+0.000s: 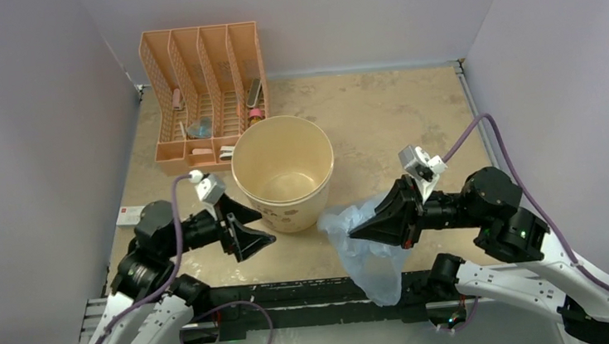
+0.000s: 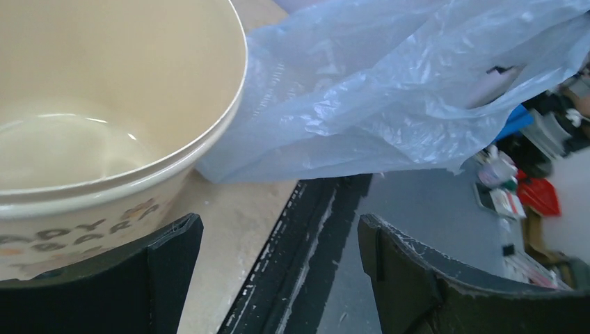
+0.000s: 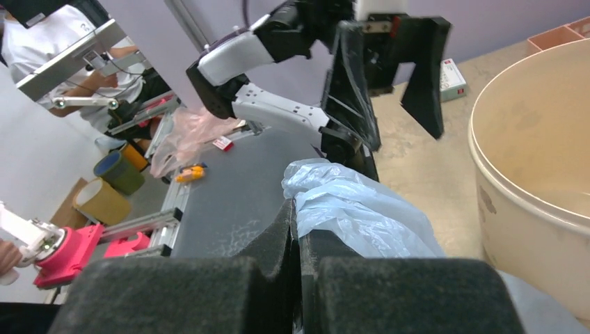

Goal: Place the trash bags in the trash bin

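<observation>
The cream trash bin (image 1: 283, 174) stands in the middle of the table, with an empty inside and brown lettering on its side (image 2: 62, 233). A translucent light-blue trash bag (image 1: 367, 254) hangs to the right of the bin, over the table's near edge. My right gripper (image 1: 355, 232) is shut on the bag's top (image 3: 334, 202), held well above the table next to the bin's right wall (image 3: 529, 209). My left gripper (image 1: 266, 240) is open and empty at the bin's near left side; the bag shows ahead of it (image 2: 389, 90).
An orange mesh file organizer (image 1: 204, 93) with small items stands behind the bin at the back left. A small white and red box (image 1: 129, 216) lies at the table's left edge. Walls close in the left, right and back.
</observation>
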Robot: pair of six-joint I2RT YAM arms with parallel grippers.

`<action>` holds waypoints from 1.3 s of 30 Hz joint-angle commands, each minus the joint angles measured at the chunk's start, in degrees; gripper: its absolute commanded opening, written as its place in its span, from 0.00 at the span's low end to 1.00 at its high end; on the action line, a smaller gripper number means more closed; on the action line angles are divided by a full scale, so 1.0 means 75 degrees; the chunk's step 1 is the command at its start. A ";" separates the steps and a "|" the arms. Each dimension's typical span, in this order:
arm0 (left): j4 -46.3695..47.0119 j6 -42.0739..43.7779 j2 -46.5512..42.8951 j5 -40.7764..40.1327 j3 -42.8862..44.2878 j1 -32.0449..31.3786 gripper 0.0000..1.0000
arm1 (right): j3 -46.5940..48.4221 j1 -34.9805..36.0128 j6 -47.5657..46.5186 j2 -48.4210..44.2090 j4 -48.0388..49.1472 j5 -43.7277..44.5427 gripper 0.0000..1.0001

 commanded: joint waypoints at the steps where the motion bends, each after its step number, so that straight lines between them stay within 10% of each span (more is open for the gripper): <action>1: 0.1526 0.0056 0.0771 0.1784 -0.0473 -0.0007 0.82 | 0.0422 0.0010 0.0336 -0.0003 0.0236 0.0358 0.00; 10: 0.2217 -0.0053 0.1221 0.0912 -0.0738 -0.0333 0.86 | 0.0346 0.0013 0.0754 0.0569 -0.0085 0.3362 0.00; 20: 0.3514 0.0314 0.1820 -0.2660 -0.1528 -0.3810 0.88 | 0.0643 0.0009 0.0892 0.1003 -0.0153 0.4549 0.00; 39: 0.8667 0.2821 0.3135 -0.5190 -0.3936 -0.6465 0.93 | 0.0478 0.0014 0.1108 0.0717 -0.0272 0.4456 0.00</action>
